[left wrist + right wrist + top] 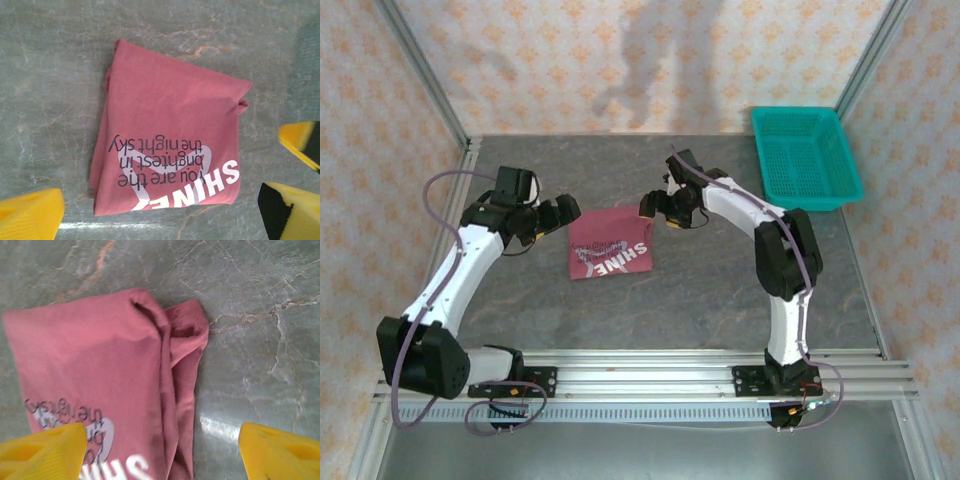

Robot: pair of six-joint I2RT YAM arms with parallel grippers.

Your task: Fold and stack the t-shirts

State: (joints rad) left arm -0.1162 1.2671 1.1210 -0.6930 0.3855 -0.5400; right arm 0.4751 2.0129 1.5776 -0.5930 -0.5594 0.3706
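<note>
T-shirt (610,246) lies between left gripper (564,212) and right gripper (656,212).

A grey, marble-veined table (720,290) carries a folded maroon t-shirt (610,245), lying flat with white lettering up, well apart from the teal mesh basket (807,157), nearer and to its left.

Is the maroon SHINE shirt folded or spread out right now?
Folded: the t-shirt lies flat on the table as a compact rectangle, stacked fabric layers showing along its edge in the right wrist view.
</note>
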